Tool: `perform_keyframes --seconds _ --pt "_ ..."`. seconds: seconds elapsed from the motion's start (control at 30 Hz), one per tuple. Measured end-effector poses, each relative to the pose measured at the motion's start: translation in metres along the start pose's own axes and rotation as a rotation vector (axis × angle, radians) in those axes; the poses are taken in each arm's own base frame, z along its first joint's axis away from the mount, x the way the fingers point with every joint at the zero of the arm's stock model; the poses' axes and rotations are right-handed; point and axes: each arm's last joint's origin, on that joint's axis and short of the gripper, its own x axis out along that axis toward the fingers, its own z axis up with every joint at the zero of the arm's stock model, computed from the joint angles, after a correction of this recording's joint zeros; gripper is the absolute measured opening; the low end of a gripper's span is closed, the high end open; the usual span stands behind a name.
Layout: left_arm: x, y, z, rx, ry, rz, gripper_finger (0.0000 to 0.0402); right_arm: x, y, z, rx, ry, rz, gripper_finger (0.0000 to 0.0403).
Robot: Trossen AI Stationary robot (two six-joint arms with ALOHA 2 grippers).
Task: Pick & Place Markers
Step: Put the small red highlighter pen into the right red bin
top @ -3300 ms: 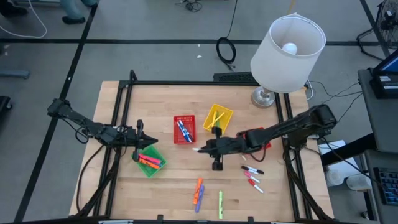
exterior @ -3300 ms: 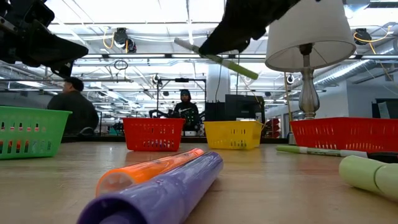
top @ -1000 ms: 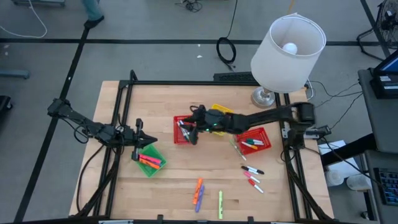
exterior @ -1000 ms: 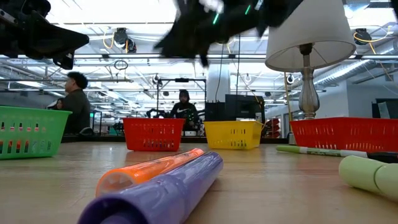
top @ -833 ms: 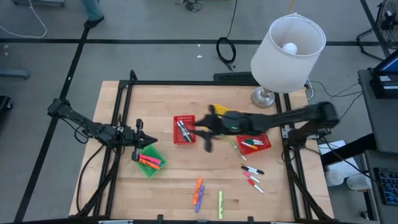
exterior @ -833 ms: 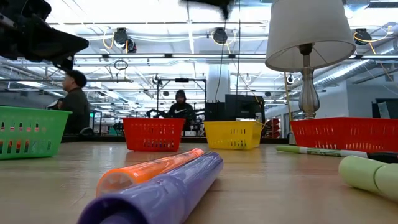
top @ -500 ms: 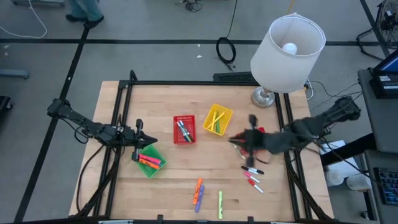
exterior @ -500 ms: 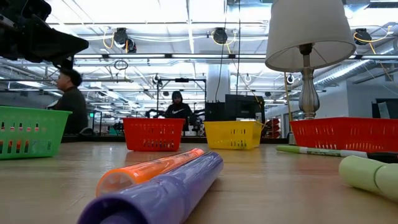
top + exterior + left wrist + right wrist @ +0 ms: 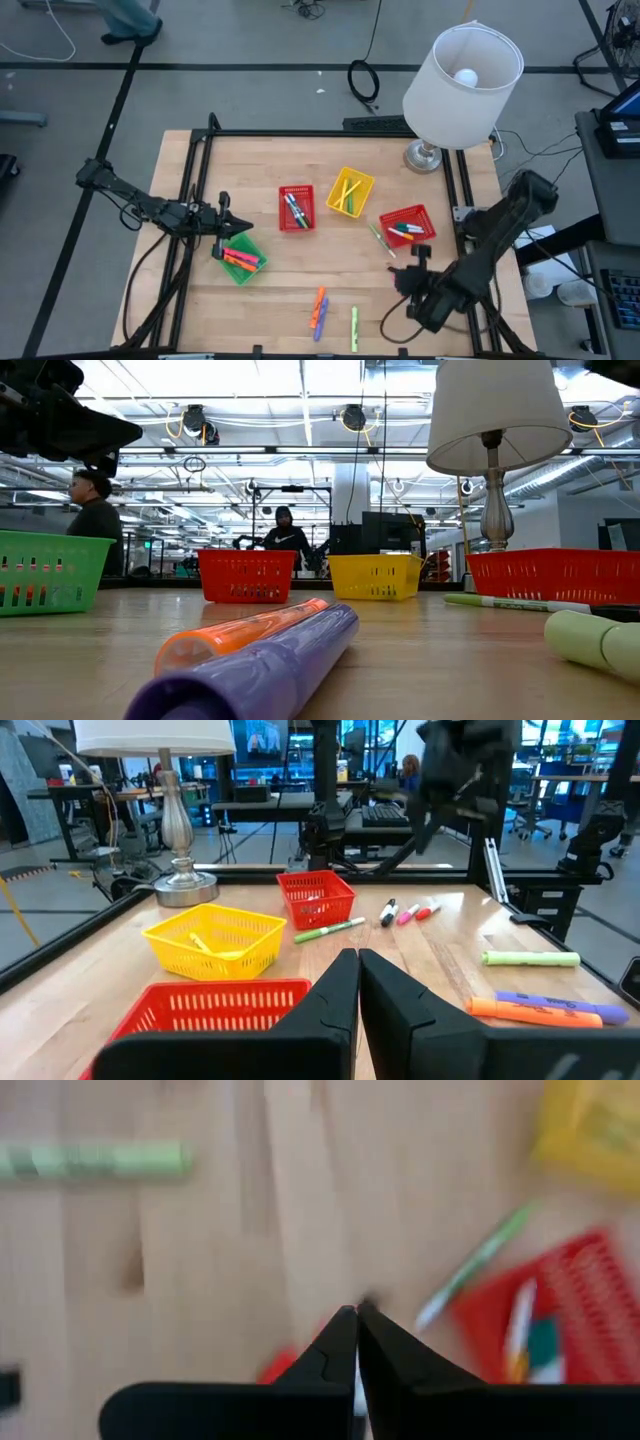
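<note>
High view. My right pincer (image 9: 415,268) hangs over the near right part of the bench (image 9: 270,300), above the spot where loose markers lie; its fingers are closed on nothing that I can make out. My left pincer (image 9: 238,228) waits at the left, closed and empty, at the far edge of the green basket (image 9: 240,262), which holds orange and pink markers. The small red basket (image 9: 296,208) holds blue and green markers; the yellow basket (image 9: 350,191) holds yellow ones; the right red basket (image 9: 407,226) holds several more. An orange marker (image 9: 317,303), a purple marker (image 9: 322,318) and a light green marker (image 9: 354,327) lie near the front edge. A lamp (image 9: 461,75) stands at the far right corner.

Low view. The orange and purple markers lie touching, side by side, nearest the camera.

Left wrist view. My left fingers (image 9: 335,990) meet.

Right wrist view. My right fingers (image 9: 345,1345) meet above the wood; the picture is smeared, so the red shape below them is possibly a marker.
</note>
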Motion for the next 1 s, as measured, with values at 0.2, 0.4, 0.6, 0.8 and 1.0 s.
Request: perform_keyframes --seconds 0.2,0.4,0.6,0.8,1.0 --pt "0.0 0.0 0.0 0.001 0.001 0.0 0.0021 0.025 0.017 -0.023 0.098 0.198 0.006 0.0001" --pt "0.0 0.0 0.0 0.012 -0.002 0.007 0.0021 0.042 0.007 -0.043 0.134 0.247 -0.071 0.002" --pt "0.0 0.0 0.001 0.008 -0.011 0.011 0.0021 0.061 -0.003 -0.058 0.115 0.37 -0.061 0.0075" --pt "0.0 0.0 0.001 0.009 -0.01 0.011 0.0021 0.08 -0.014 -0.071 0.117 0.425 -0.058 0.0116" --pt "0.0 0.001 0.001 0.008 -0.01 0.026 0.0021 0.092 -0.022 -0.079 0.114 0.428 -0.061 0.0125"
